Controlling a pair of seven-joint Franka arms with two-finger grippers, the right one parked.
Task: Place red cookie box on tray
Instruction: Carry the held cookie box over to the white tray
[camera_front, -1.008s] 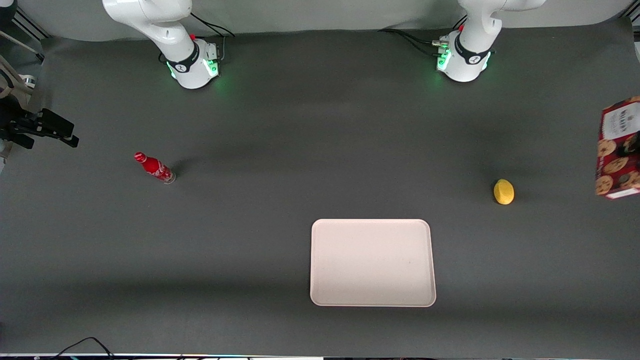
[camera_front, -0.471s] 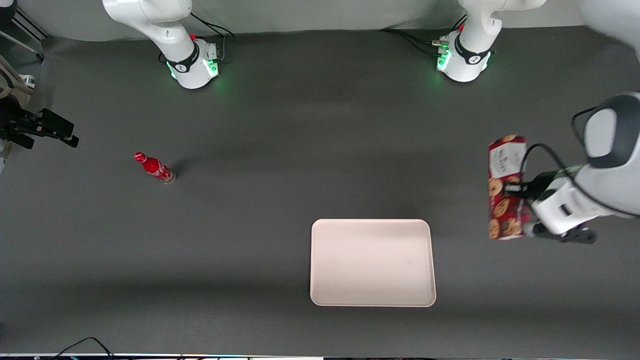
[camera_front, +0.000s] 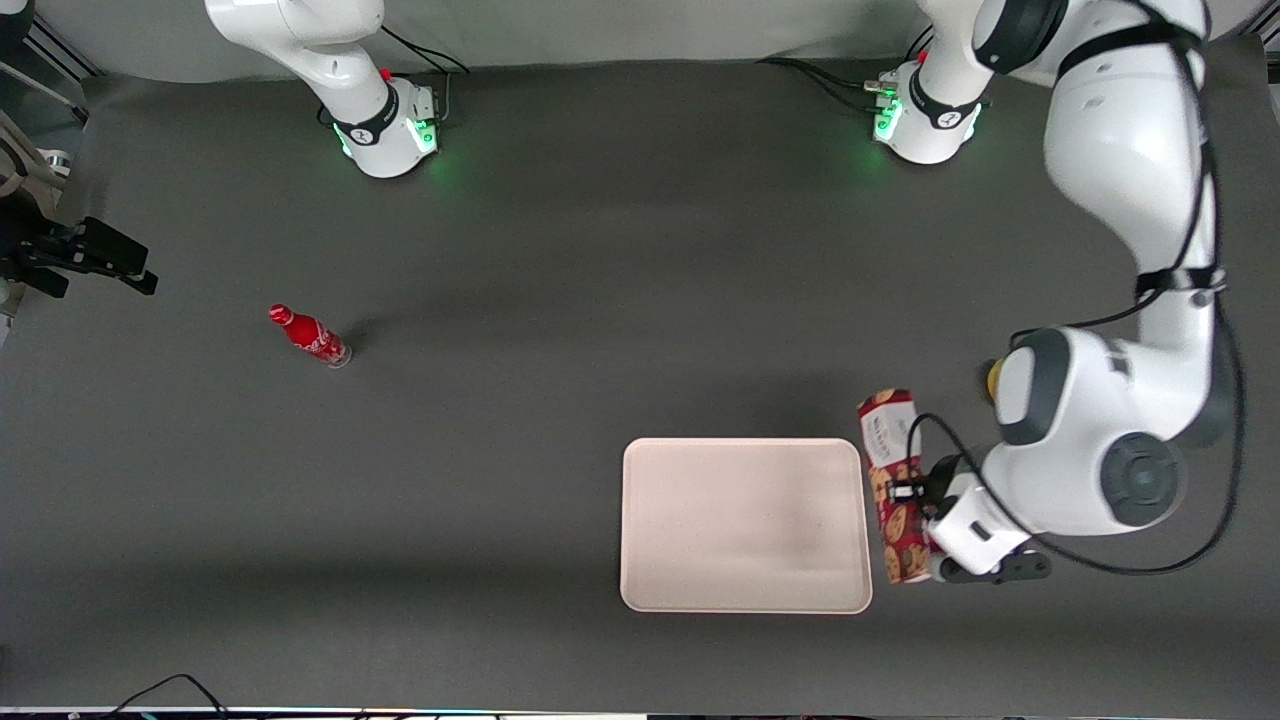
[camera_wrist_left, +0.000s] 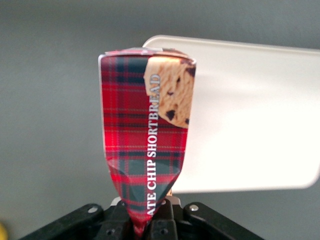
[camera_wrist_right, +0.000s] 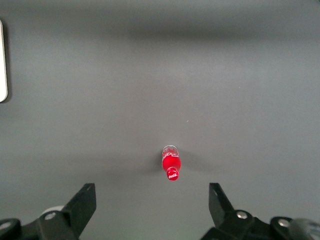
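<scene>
- Dark-red tartan carton, the red cookie box (camera_front: 893, 486), hangs in the air just beside the working arm's end of the tray (camera_front: 744, 525), its long side running along the rim.
- The tool (camera_front: 912, 492) is clenched on the box's side, pinching the carton in.
- Cream tray lies on the grey table (camera_front: 560, 300).
- A red soda bottle (camera_front: 309, 336) stands toward the parked arm's end.

Overhead front view; close wrist views.
</scene>
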